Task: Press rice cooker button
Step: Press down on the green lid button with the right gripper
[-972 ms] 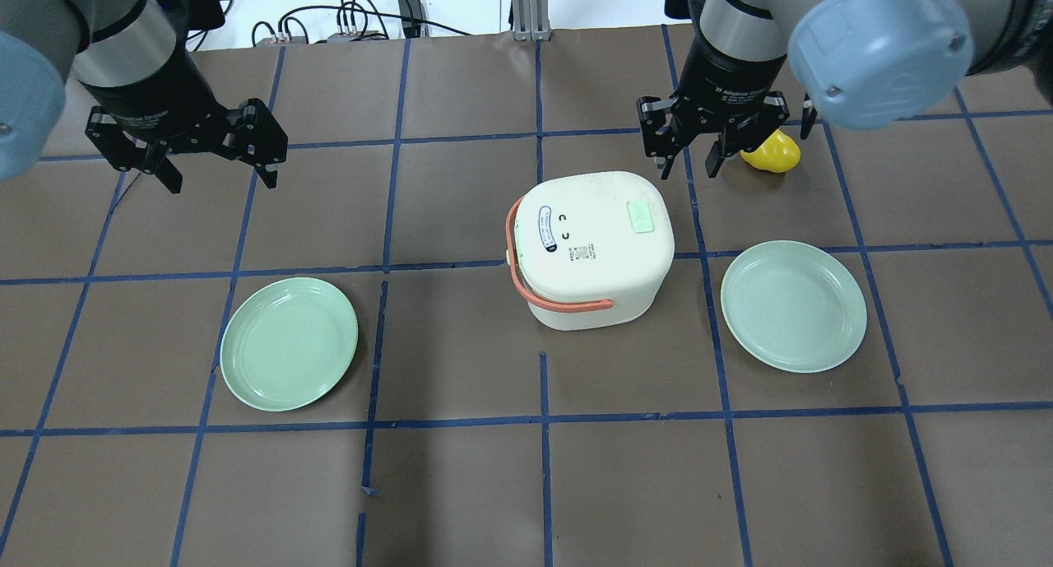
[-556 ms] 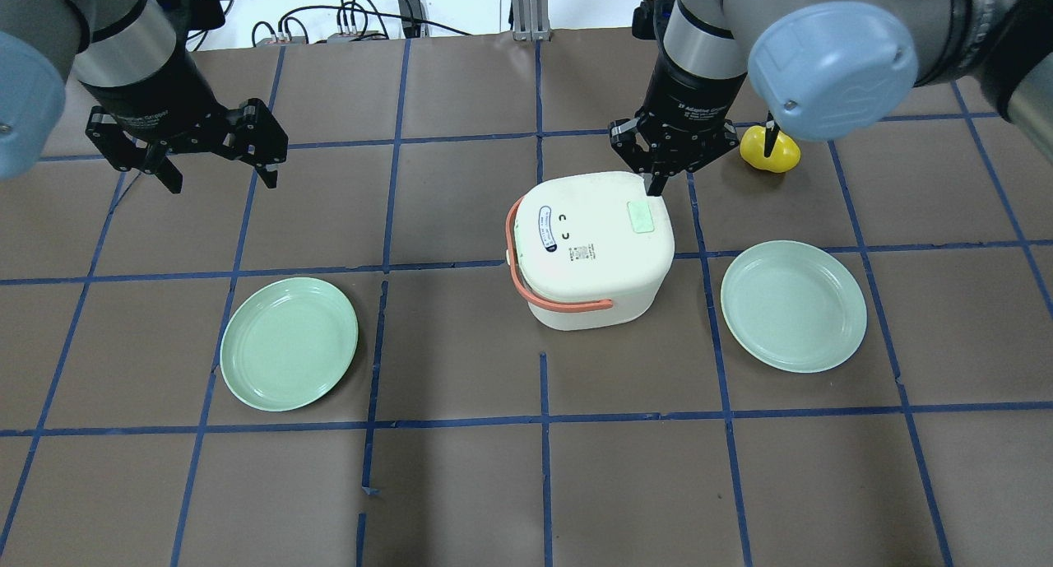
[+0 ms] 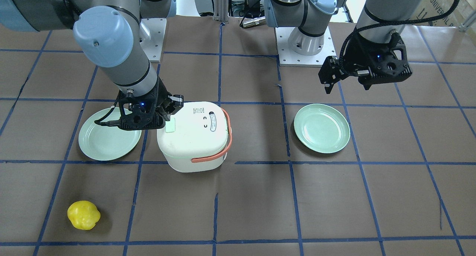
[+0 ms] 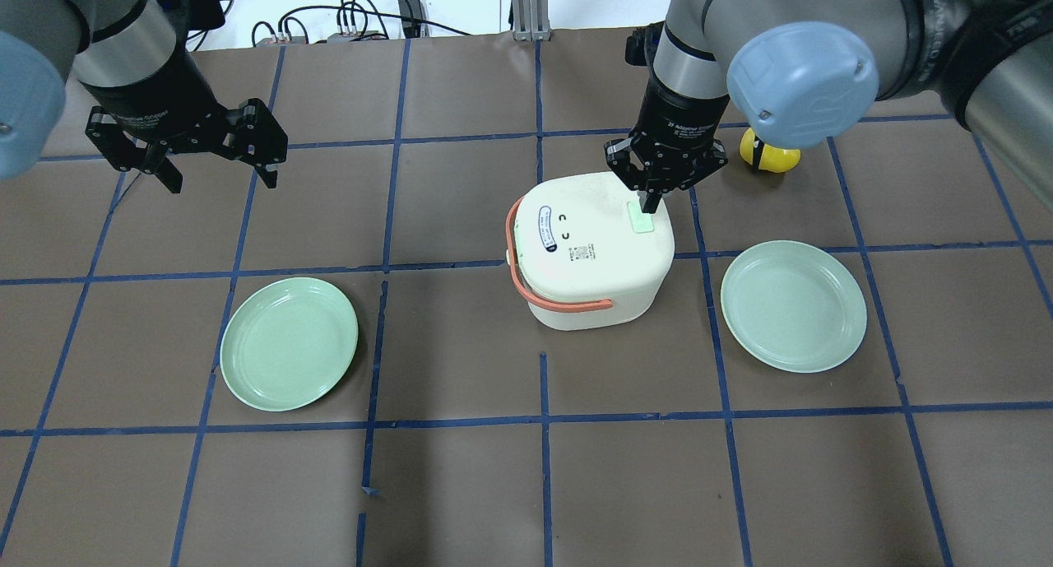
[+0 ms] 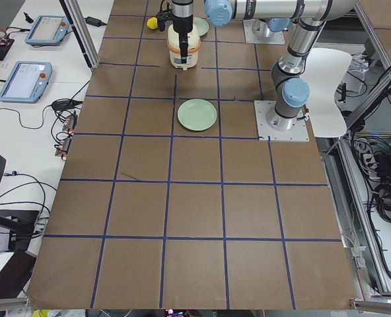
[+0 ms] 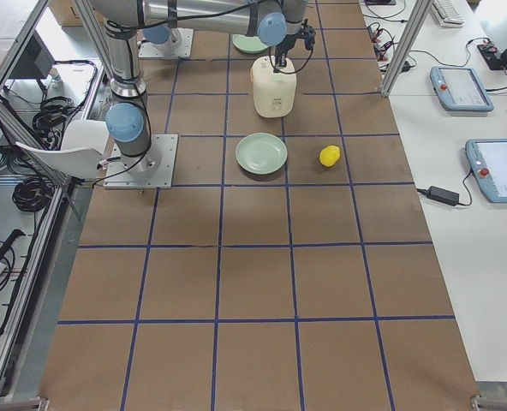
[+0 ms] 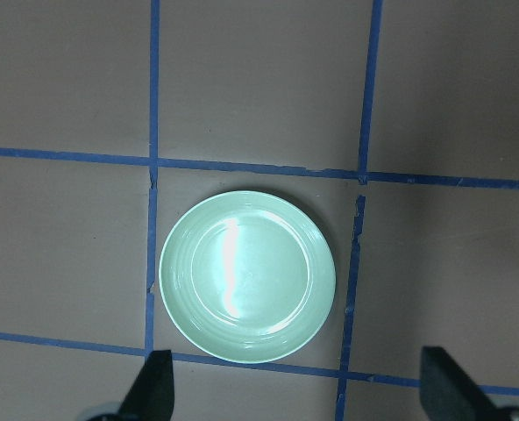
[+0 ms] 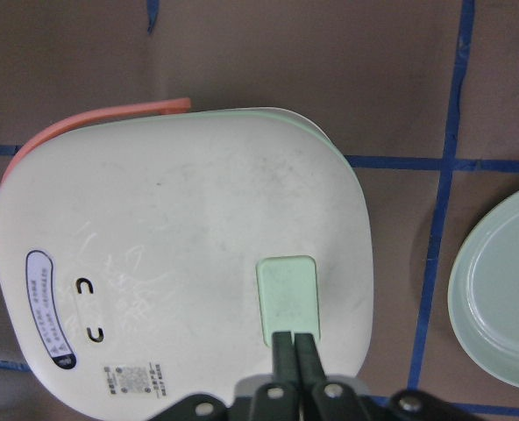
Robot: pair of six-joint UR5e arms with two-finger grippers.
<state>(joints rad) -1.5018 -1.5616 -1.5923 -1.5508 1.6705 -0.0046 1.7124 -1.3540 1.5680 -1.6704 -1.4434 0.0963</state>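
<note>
Jaws of right gripper (image 8: 295, 340) clenched on nothing, tips pointing down at one end of the pale green button (image 8: 287, 294); actual contact not certain. Button set in the lid of the white rice cooker (image 4: 588, 254), on the side facing the table's right end. Cooker near the middle of the table (image 4: 461, 485), orange handle (image 4: 543, 299) folded down. Jaws of left gripper (image 4: 220, 180) released wide, empty, hovering high toward the left end. Below it, a green plate (image 4: 288, 343). A second plate (image 4: 793, 305) just right of the cooker. Yellow fruit (image 3: 83, 214) near the far edge, beyond the right arm.
</note>
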